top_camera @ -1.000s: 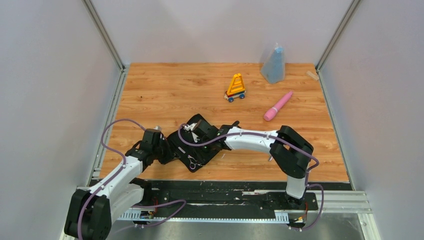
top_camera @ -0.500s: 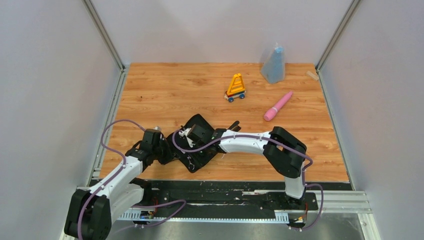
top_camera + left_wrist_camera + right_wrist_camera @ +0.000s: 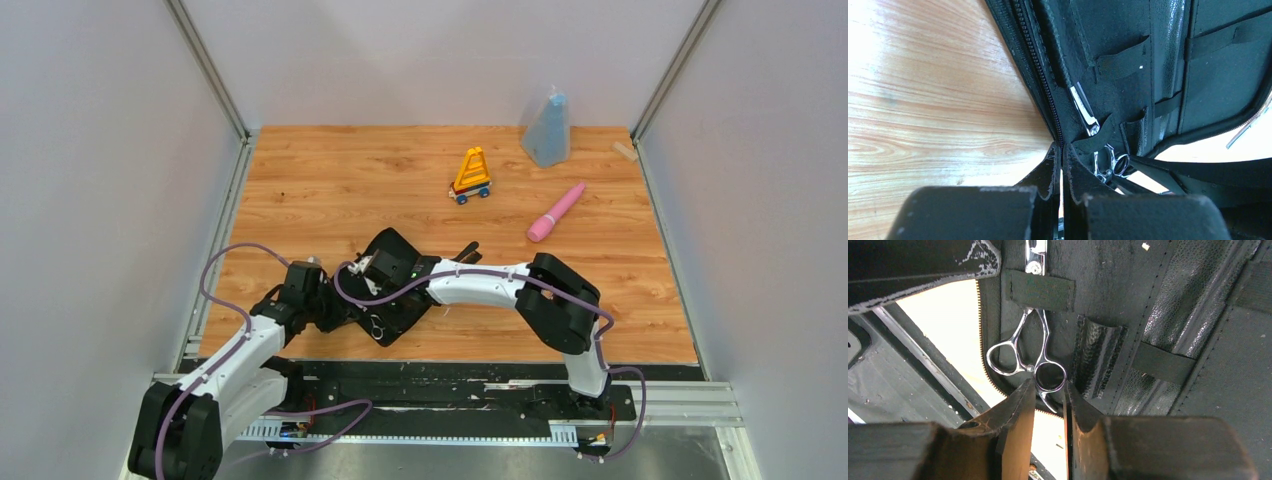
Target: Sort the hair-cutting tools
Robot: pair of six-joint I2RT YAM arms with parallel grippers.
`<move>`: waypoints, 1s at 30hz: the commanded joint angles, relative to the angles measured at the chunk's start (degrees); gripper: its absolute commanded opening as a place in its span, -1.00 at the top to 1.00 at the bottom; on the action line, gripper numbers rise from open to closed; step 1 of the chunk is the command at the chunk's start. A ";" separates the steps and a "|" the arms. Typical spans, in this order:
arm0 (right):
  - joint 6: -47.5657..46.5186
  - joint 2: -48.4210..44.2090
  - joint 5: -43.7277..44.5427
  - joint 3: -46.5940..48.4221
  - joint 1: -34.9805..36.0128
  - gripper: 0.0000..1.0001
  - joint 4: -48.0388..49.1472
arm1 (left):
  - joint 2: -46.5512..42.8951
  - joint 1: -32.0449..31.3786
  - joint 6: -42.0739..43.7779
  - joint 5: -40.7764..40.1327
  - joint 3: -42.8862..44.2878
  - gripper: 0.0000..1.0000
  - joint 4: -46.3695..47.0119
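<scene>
Gripping one finger ring of a pair of silver scissors [image 3: 1031, 368], my right pincer [image 3: 1049, 390] is clamped with a fingertip on each side of the ring. The scissors lie inside an open black case [image 3: 1158, 305] at the near left of the worktop [image 3: 330, 190]. Their handle shanks are tucked under an elastic strap [image 3: 1040, 290] that crosses them and pins them to the lining. A stitched leather pocket [image 3: 1095, 357] stands just beside the ring, close against one of my fingers. My left pincer [image 3: 1062, 152] is pinched together on the case's zip edge [image 3: 1048, 95], with the rim caught between its fingers, just beside the scissors' rings. Both my wrists crowd over the case and hide much of it from above. Well apart, on the far side of the worktop, stand a yellow-orange toy on wheels [image 3: 471, 176], a pink wand [image 3: 556, 212] and a blue bag [image 3: 548, 128].
</scene>
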 commanded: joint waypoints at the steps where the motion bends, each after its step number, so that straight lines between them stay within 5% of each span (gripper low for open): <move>1: 0.06 3.32 3.10 3.69 0.66 0.71 2.08 | -1.81 -0.32 -1.23 0.98 -0.39 1.00 0.37; 12: 2.63 3.20 1.77 6.64 0.66 0.58 1.96 | -2.22 -0.32 -1.63 -0.79 0.00 1.00 -1.15; 25: 6.43 -18.08 18.36 -2.52 -3.91 -0.56 -3.23 | -2.75 -0.32 -3.35 -14.87 4.62 0.99 -12.27; 28: 8.59 -24.20 21.95 -7.22 -7.65 -0.70 -4.95 | -4.19 -0.32 -3.25 -17.52 6.35 0.76 -14.76; 30: 11.06 -27.87 24.54 -10.38 -10.73 -0.73 -6.64 | -5.19 -0.32 -3.27 -18.85 7.22 0.40 -16.24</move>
